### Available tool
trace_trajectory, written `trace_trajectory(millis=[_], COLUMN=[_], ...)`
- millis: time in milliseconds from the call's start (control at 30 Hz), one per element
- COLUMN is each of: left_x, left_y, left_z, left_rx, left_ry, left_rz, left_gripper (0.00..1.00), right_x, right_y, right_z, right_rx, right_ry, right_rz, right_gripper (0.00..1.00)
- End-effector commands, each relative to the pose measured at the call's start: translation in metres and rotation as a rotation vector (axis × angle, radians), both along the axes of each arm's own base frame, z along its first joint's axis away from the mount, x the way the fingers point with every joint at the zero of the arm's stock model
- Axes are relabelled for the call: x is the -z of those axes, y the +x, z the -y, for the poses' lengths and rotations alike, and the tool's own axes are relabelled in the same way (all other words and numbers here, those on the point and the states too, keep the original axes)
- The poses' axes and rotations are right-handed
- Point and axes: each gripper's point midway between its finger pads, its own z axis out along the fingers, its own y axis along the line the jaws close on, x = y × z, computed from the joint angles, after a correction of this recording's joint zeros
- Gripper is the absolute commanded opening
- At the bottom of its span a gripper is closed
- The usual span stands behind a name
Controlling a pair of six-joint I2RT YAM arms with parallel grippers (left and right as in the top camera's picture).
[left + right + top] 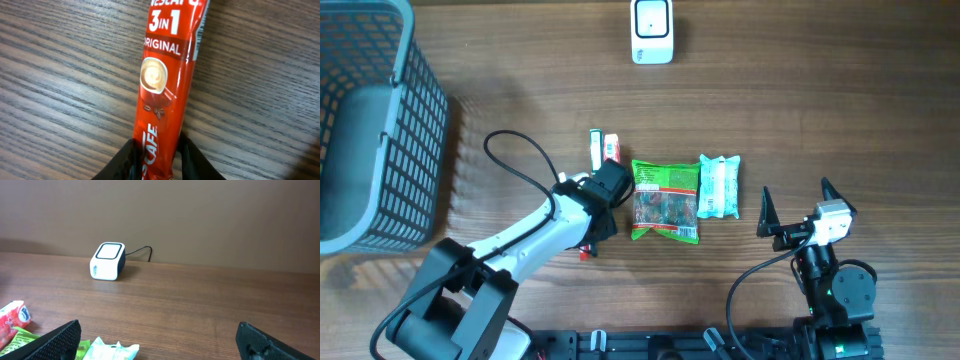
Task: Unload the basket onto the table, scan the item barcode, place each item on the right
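Wood-grain desk (820, 100), and the biggest thing on it is the grey mesh basket (420, 130), way over at the far left. In the middle there's a little cluster of stuff. There's a green snack pack (665, 200), a pale blue tissue pack (718, 186) right up against its right side, and a couple of small packets (602, 150) just off its far left corner. The white scanner (652, 30) sits on its own at the far edge, well apart from all that, window facing up.

The thing that matters is the red coffee stick (162, 85), the 3-in-1 kind with a cup printed on it. It lies flat on the desk just left of the snack pack. From above it's mostly hidden under the left arm, and only a red tip pokes out on the arm's near side.

The left tool (157, 152) is right down on it, set narrow. Its black fingers (127, 160) sit one against each long edge of the stick, at the end where the brand name runs lengthwise. So the stick is pinched between them, and the rest of it runs straight out away from the tool. Can't tell how hard the squeeze is.

The right tool (800, 203) is over at the near right, spread wide with nothing in it, well apart from the stick. Its own camera has the scanner in sight across the desk.
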Motion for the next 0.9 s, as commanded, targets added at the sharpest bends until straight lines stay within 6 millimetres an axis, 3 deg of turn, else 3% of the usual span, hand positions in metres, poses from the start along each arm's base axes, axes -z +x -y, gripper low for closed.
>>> trace_trajectory(millis=[0,67,267,533,733,867], left_x=[-0.001,-0.012,-0.036,-0.060,-0.074,-0.073], left_y=[-0.006,-0.001,0.009,0.004,0.000,-0.012], left_z=[-0.012,-0.013,0.000,0.048,0.055,0.058], left_rx=[-0.013,-0.013,-0.012,0.037,0.108,0.171], left_ry=[0.058,0.071,-0.017,-0.498,-0.698,-0.757], left_rz=[-0.013,0.003,0.071,-0.057,-0.107,-0.141], left_gripper=[0.13,0.04,0.04,0.04,0.04,0.04], right_x=[-0.001,-0.001,-0.001,-0.001,-0.001,-0.001], right_y=[0.000,0.000,0.000,0.000,0.000,0.000], right_z=[0.002,0.002,0.002,0.002,0.002,0.002], right_rx=[0.011,0.011,0.011,0.011,0.011,0.011], right_ry=[-0.001,-0.001,-0.001,-0.001,-0.002,-0.001], right_rz=[0.006,0.006,0.006,0.006,0.006,0.006], right_gripper=[1.00,1.00,1.00,1.00,1.00,1.00])
